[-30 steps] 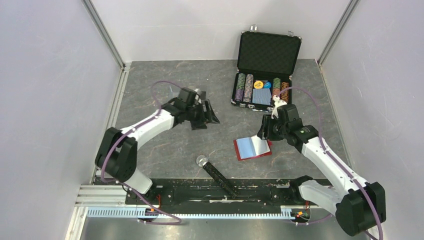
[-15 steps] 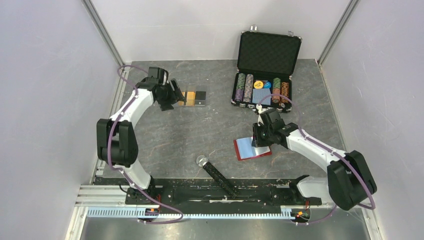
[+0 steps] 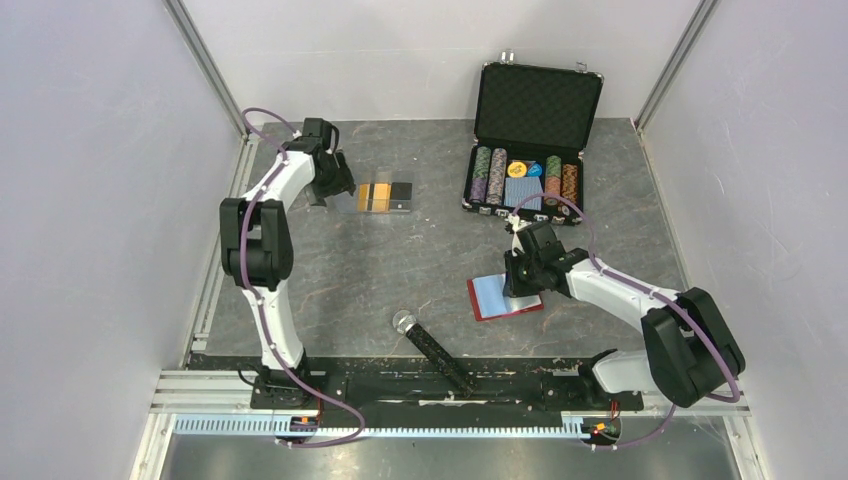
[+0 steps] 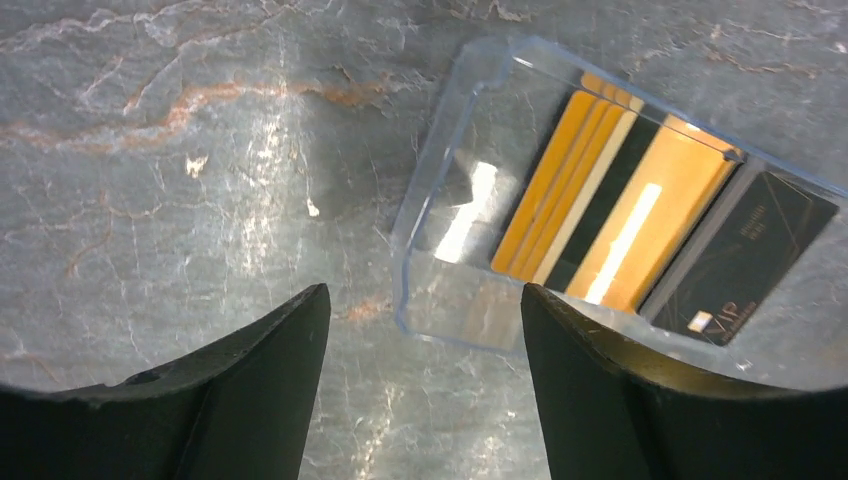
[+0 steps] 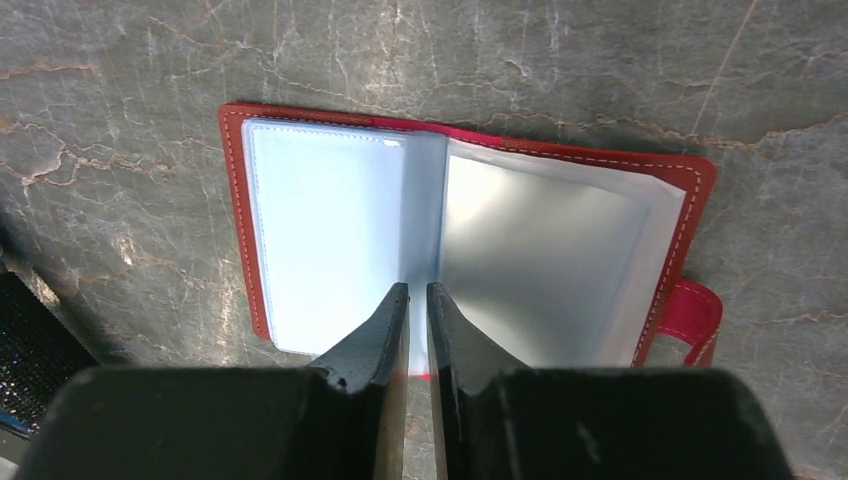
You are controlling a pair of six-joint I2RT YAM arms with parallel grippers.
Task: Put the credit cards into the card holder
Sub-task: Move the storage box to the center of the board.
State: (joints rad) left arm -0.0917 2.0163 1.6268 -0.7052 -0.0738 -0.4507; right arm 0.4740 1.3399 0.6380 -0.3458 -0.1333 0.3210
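Credit cards are gleaming glossy inside a clear plastic case; the card holder is showing stitched red leather-like covers.

The top external camera is fixed high above and behind the arm bases, which sit along the bottom of its frame. It looks down from a distance over the whole surface. The left wrist camera looks steeply down at close range past the left pincer onto the clear case, which appears small in the upper left of the top view. The right wrist camera looks down equally close past the right pincer onto the open card holder, which appears right of centre in the top view.
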